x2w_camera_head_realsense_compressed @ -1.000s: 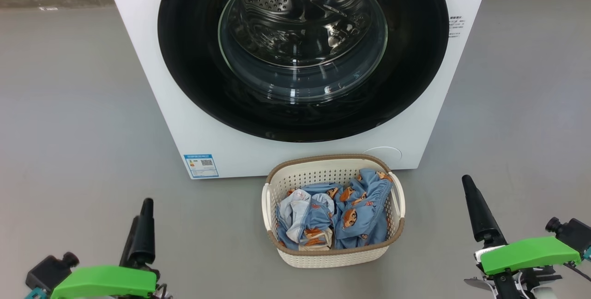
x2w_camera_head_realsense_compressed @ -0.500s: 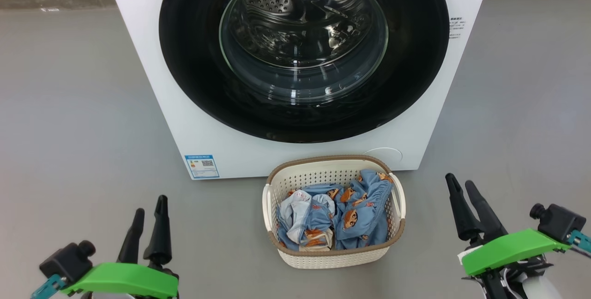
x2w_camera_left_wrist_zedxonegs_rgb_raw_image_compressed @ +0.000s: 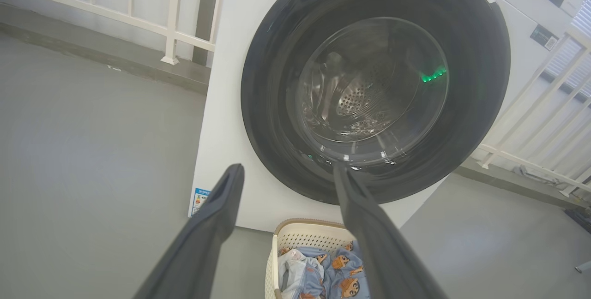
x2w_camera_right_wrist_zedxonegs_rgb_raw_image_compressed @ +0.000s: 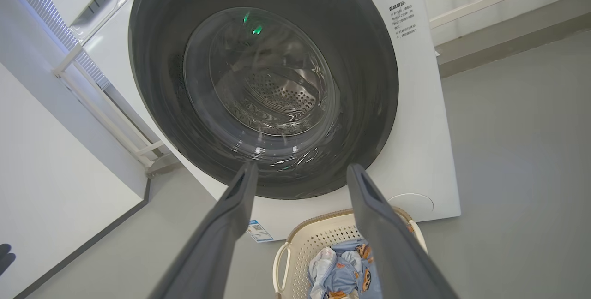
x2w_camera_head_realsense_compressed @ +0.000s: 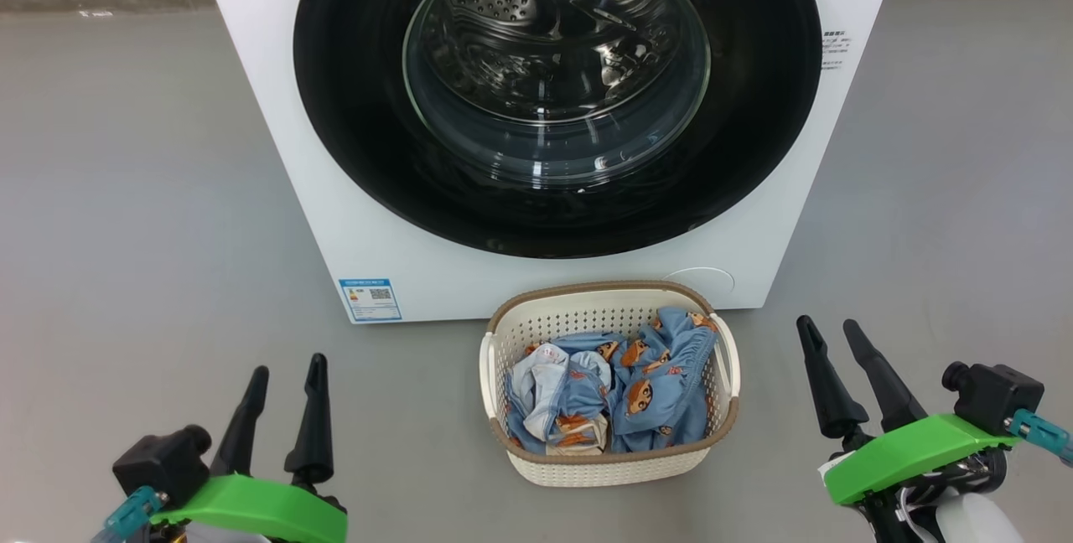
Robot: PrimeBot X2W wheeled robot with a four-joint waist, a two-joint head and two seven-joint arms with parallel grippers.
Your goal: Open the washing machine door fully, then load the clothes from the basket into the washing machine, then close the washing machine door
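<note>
- Head cam's up high, looking forward and down, square on the washing machine (x2w_camera_head_realsense_compressed: 444,283) front.
- Left wrist cam is tilted down at it from the left.
- Right wrist cam, same deal from the right.
- All three catch the door (x2w_camera_head_realsense_compressed: 352,107) and basket (x2w_camera_head_realsense_compressed: 609,463).

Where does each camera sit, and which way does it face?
Head view: from the head, down at washing machine and basket; left gripper, right gripper at lower corners.
Left wrist view: along its own fingers, forward at the washing machine door.
Right wrist view: likewise, from the door's right.
All three share door, basket, clothes.
</note>
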